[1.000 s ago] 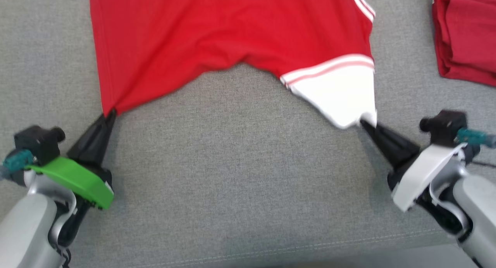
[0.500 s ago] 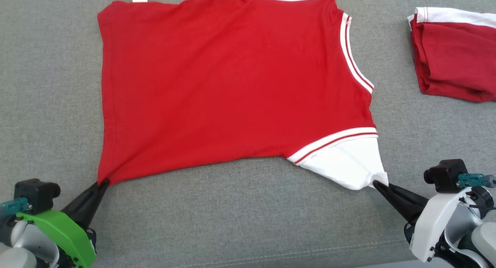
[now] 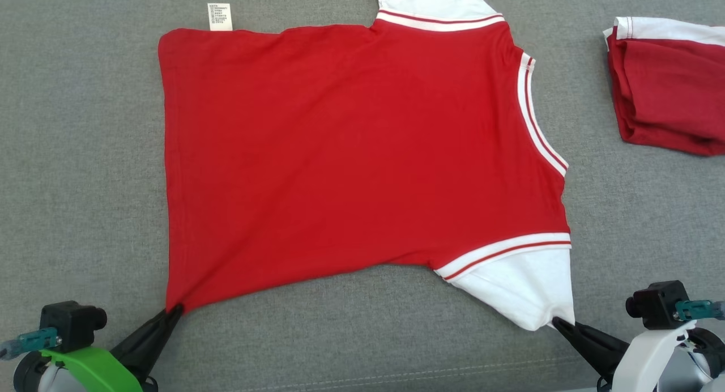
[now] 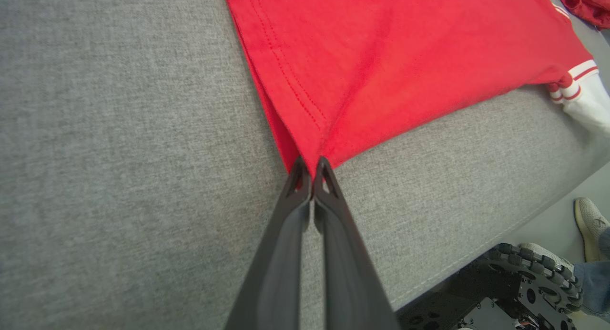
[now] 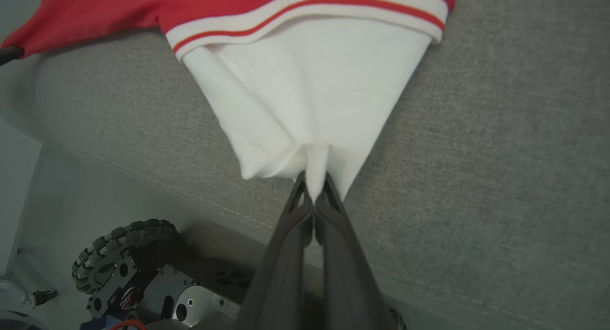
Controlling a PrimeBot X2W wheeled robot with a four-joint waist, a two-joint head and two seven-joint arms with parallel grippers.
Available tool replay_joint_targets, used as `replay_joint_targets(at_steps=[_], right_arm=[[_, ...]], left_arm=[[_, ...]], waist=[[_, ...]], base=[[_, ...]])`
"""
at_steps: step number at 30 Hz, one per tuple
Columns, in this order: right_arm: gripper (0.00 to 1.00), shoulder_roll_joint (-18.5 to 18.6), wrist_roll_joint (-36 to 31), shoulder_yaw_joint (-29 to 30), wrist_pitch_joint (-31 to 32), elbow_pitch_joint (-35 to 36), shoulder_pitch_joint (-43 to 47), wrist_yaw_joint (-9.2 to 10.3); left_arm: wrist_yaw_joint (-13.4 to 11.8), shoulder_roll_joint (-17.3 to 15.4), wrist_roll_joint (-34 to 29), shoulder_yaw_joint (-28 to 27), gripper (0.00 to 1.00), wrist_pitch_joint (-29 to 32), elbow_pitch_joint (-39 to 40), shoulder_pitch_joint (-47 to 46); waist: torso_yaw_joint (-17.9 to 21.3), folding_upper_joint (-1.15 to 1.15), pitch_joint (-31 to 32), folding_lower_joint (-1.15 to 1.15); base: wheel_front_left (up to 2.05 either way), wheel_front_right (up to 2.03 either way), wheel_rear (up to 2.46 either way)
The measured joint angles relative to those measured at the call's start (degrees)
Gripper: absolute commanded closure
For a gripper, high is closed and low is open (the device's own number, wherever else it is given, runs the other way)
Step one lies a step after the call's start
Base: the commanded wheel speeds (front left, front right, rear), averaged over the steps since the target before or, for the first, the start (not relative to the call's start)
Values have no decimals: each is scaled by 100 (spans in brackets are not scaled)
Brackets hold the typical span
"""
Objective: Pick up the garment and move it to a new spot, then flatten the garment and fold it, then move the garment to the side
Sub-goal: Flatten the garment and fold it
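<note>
The garment (image 3: 351, 154) is a red shirt with white striped sleeves, spread flat on the grey cushion (image 3: 79, 182), a white label at its far left corner. My left gripper (image 3: 174, 310) is shut on the near left hem corner; the left wrist view shows my left gripper (image 4: 312, 164) pinching that red corner (image 4: 381, 58). My right gripper (image 3: 556, 321) is shut on the tip of the near white sleeve (image 3: 524, 293). In the right wrist view my right gripper (image 5: 314, 180) pinches the bunched white sleeve (image 5: 310, 91).
A second folded red and white garment (image 3: 665, 86) lies at the far right of the cushion. The cushion's front edge (image 5: 200, 201) runs just behind both grippers, with the robot's wheeled base (image 5: 124, 258) below it. A person's shoe (image 4: 591, 222) stands on the floor.
Both grippers have drawn the garment toward the cushion's front edge and it now lies stretched flatter. The head camera has shifted, so more of the garment's far side shows.
</note>
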State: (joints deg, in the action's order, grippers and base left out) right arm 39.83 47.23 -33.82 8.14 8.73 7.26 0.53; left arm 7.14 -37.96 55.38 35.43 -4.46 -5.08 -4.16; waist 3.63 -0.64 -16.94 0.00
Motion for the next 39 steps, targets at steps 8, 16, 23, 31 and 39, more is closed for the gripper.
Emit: replay_joint_targets(at_steps=[8, 16, 23, 31, 39], right_arm=[[100, 140, 82, 127, -1, 243, 243, 166], [100, 26, 49, -46, 7, 26, 250, 167], [100, -69, -276, -174, -5, -183, 140, 192], [100, -237, -828, -502, -19, -505, -205, 193], [54, -411, -1044, -666, -19, -795, -469, 125]], left_arm=[[0, -203, 256, -229, 100, -167, 82, 189], [0, -126, 449, -143, 100, -163, 77, 188], [0, 26, 487, -37, 100, -158, -8, 180], [0, 287, 530, 23, 100, -157, -147, 136], [0, 374, 530, 68, 82, -158, -342, -9]], waist=[[-38, 0, 31, 0], [-85, 0, 48, 0], [-105, 0, 57, 0], [-126, 0, 43, 0], [-135, 0, 45, 0]], base=[[0, 0, 0], [0, 0, 0], [0, 0, 0], [0, 0, 0], [0, 0, 0]])
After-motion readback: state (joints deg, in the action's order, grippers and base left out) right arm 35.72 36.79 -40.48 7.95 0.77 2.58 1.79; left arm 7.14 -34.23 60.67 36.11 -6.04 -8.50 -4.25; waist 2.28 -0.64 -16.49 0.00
